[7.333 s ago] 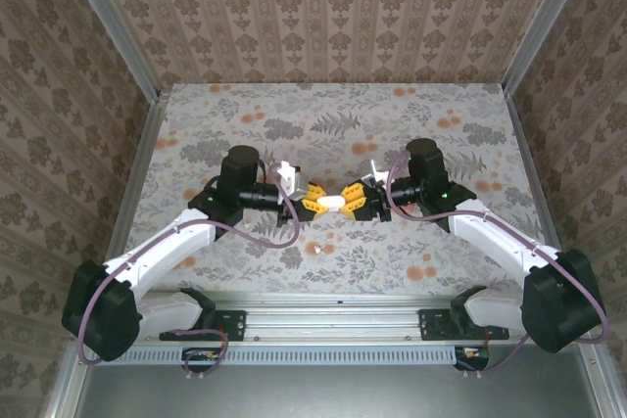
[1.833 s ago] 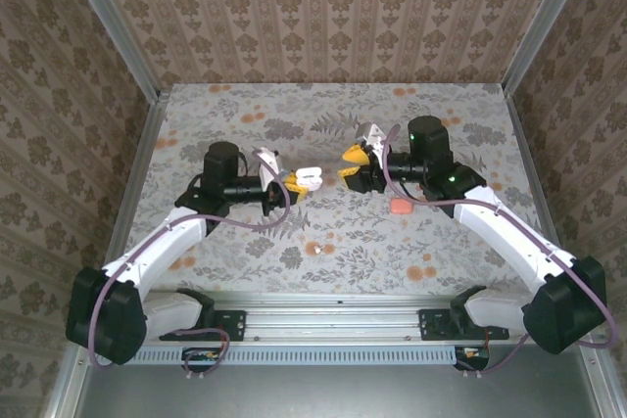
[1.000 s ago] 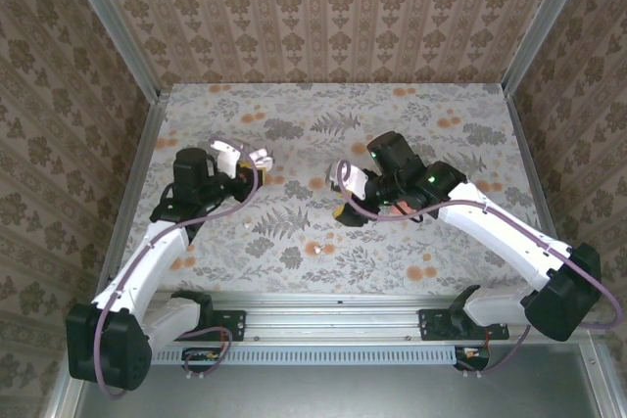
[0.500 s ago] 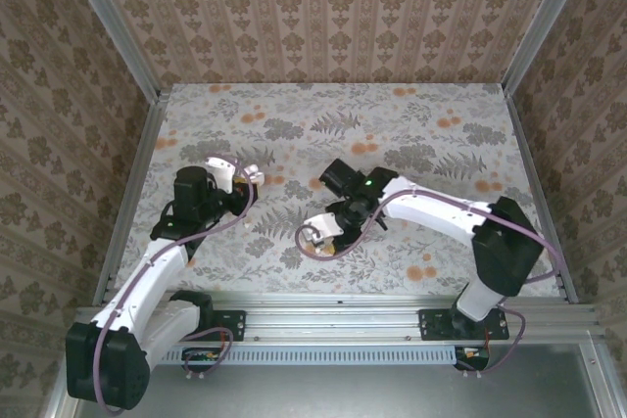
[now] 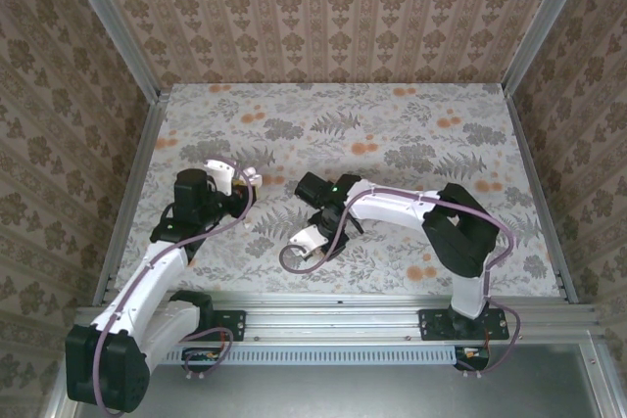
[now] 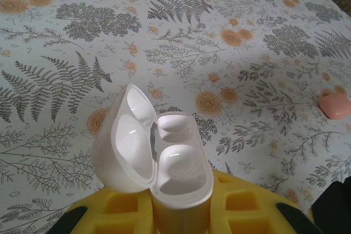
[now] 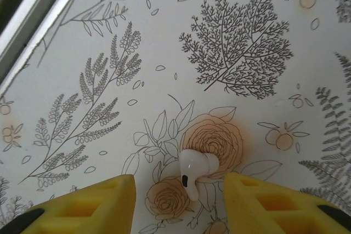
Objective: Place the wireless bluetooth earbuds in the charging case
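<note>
- Flowered tablecloth (image 5: 411, 124) is covering the floor of a wallpapered booth in the overhead view. The left gripper (image 5: 245, 181) is sitting toward 9 o'clock, carrying a white charging case (image 5: 256, 175). The right gripper (image 5: 318, 242) is reaching down toward 6 o'clock, near the metal rail (image 5: 392, 299).
- From the left wrist, the left gripper (image 6: 181, 215) is clamping the charging case (image 6: 178, 173) upright by its base, with the lid hanging open toward 10 o'clock. Both wells are showing empty. A small pink item (image 6: 334, 106) is lying at 3 o'clock, well apart; I cannot tell whether it is a case or an earbud.
- From the right wrist, the right gripper (image 7: 178, 190) is holding its yellow fingers apart, straddling a white earbud (image 7: 196, 169) lying on the cloth. Neither finger seems to be touching it.
- Judging from this, the pick is only starting: closing on the earbud, carrying it over and seating it are all remaining.
- Bare cloth is lying all around the earbud. The metal rail (image 7: 27, 20) is crossing at 10 o'clock, so that side is offering the least room.
</note>
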{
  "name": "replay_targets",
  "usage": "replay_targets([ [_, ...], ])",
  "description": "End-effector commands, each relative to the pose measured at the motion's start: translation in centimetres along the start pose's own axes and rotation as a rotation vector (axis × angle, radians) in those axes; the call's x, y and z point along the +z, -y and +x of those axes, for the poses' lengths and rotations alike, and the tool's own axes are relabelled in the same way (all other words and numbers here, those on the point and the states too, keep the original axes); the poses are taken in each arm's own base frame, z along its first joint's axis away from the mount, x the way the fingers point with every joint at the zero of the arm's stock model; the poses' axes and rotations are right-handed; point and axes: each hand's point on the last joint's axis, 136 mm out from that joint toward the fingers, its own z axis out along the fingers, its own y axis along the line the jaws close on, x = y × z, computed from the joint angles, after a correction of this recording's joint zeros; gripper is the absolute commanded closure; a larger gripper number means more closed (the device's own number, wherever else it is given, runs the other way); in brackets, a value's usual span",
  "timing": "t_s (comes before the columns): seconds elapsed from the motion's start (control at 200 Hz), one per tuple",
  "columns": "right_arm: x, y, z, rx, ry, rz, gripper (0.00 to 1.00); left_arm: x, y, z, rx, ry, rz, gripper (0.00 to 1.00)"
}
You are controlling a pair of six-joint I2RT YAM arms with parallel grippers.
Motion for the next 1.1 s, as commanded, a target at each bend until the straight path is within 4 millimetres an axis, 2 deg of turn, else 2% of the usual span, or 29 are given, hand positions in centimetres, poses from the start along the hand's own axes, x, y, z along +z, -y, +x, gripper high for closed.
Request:
replay_targets([
  [0.0, 0.4, 0.8, -0.1, -0.032, -0.019, 0.002, 0.53, 0.0, -0.1, -0.1, 0.01, 0.009, -0.004, 0.92],
  [0.5, 2.5, 1.4, 0.5, -0.027, -0.034, -0.033, 0.54, -0.1, 0.2, -0.2, 0.023, 0.018, 0.006, 0.92],
  [0.865, 3.2, 1.3, 1.0, -0.019, -0.056, -0.055, 0.62, 0.0, 0.4, -0.2, 0.026, 0.016, 0.015, 0.92],
  [1.095, 3.0, 1.4, 1.3, -0.028, -0.081, -0.049, 0.73, -0.1, 0.3, -0.4, 0.034, 0.02, 0.006, 0.92],
])
